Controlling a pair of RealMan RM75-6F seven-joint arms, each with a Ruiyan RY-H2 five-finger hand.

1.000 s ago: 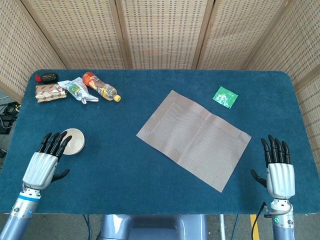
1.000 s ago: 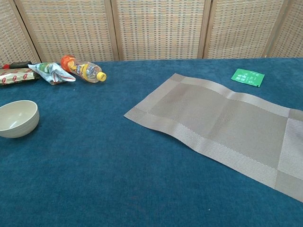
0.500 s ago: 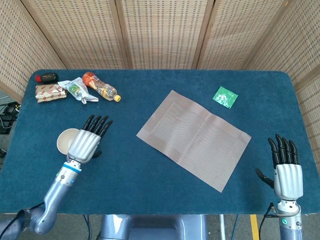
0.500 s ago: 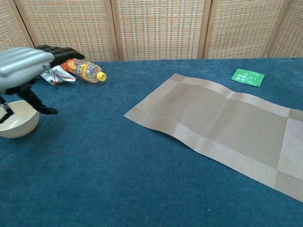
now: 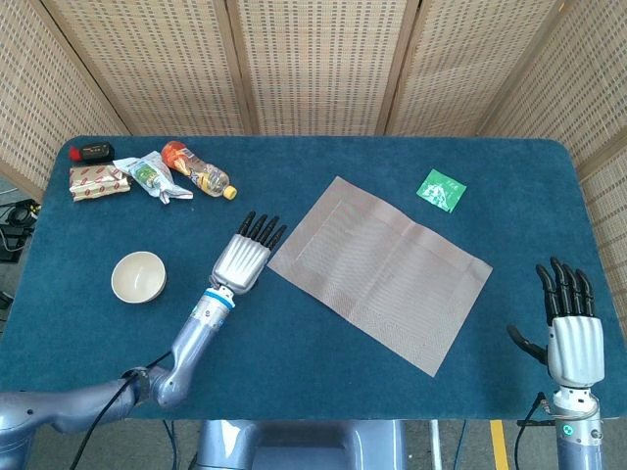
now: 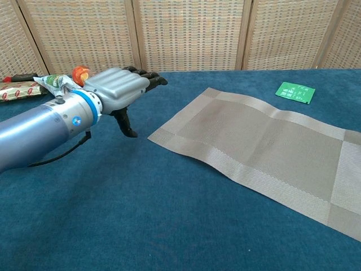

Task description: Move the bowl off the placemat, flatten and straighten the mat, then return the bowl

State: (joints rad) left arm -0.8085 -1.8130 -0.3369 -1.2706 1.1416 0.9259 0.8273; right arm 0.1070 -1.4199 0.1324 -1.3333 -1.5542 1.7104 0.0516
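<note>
Right hand (image 5: pixel 571 328) nearest, at the table's front edge, fingers spread, holding nothing; parked well clear of the placemat (image 5: pixel 380 267), likely waiting its turn. Left hand (image 5: pixel 245 257) flat, palm down, fingers extended and apart, empty, just short of the mat's near-left corner; judged to be reaching in to press and square it. Bowl (image 5: pixel 138 276) sits off the mat, behind-left of that hand. Mat lies skewed, faintly rippled. Beyond: bottle (image 5: pixel 201 171), green packet (image 5: pixel 442 189).
</note>
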